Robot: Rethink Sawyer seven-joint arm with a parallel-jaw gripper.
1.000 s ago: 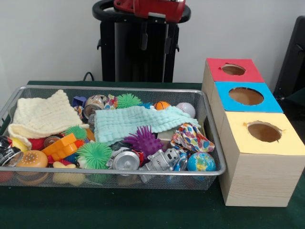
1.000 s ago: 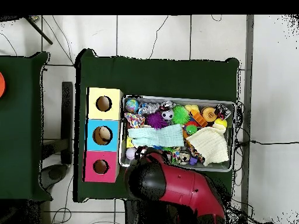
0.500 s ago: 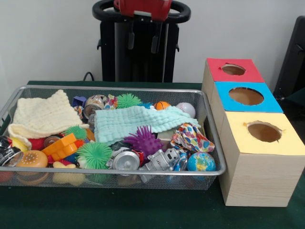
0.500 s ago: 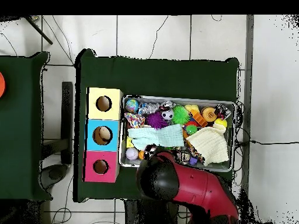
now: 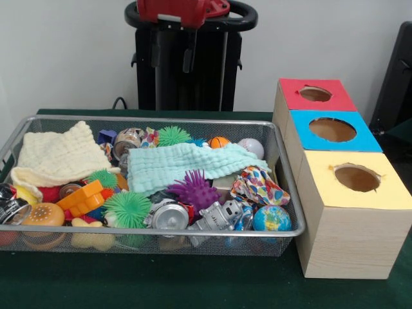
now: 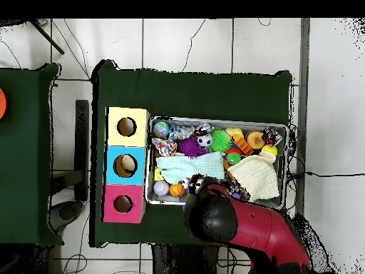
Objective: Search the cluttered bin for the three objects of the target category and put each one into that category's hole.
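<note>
Wire bin (image 5: 283,168) sits on the green counter (image 5: 193,283), long axis side to side, beside the boxes.
End effector (image 5: 173,50) hangs released over the bin's far edge, two fingers apart; it has slid left since a second ago. Three boxes: red (image 5: 315,96), blue (image 5: 333,131), yellow (image 5: 356,180), one hole each. Two cloths inside.

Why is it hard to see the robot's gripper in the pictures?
Front view: the gripper hangs dark against the black pedestal, so it blends in. Overhead view: the red arm covers it and the cluttered bin's near edge.
</note>
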